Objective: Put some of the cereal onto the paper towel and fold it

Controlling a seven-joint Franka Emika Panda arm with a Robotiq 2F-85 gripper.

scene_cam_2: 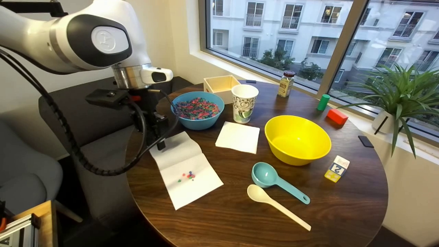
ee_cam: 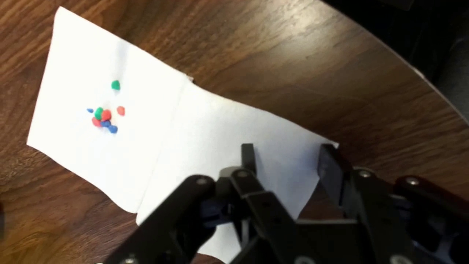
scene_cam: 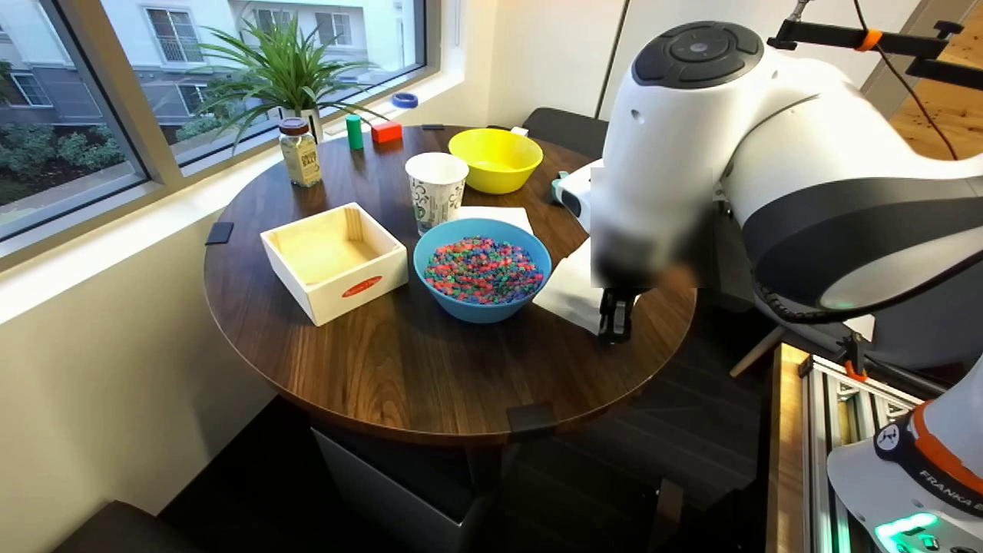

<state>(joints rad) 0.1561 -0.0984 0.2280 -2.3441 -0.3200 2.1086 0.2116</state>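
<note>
The cereal is a multicoloured heap [scene_cam: 484,270] in the blue bowl [scene_cam_2: 199,122], seen in both exterior views. Several loose pieces of cereal [ee_cam: 105,116] lie on the half of the paper towel [ee_cam: 205,124] away from the gripper. That white sheet is spread flat with a crease across its middle, and its edge curls slightly. My gripper [ee_cam: 286,148] points down over the bare end of the towel, close to one corner. Its fingers [ee_cam: 248,156] stand apart with the sheet lying beneath; whether the tips touch it I cannot tell. In an exterior view the gripper [scene_cam_2: 160,145] is at the towel's end nearest the bowl.
Beside the towel lies a folded white napkin [scene_cam_2: 237,137]. Around it stand a paper cup [scene_cam_2: 244,103], a yellow bowl [scene_cam_2: 297,140] and a wooden tray [scene_cam: 334,261]. A teal scoop [scene_cam_2: 279,181] and a wooden spoon [scene_cam_2: 279,207] lie nearby. The table edge [ee_cam: 414,69] runs close to the gripper.
</note>
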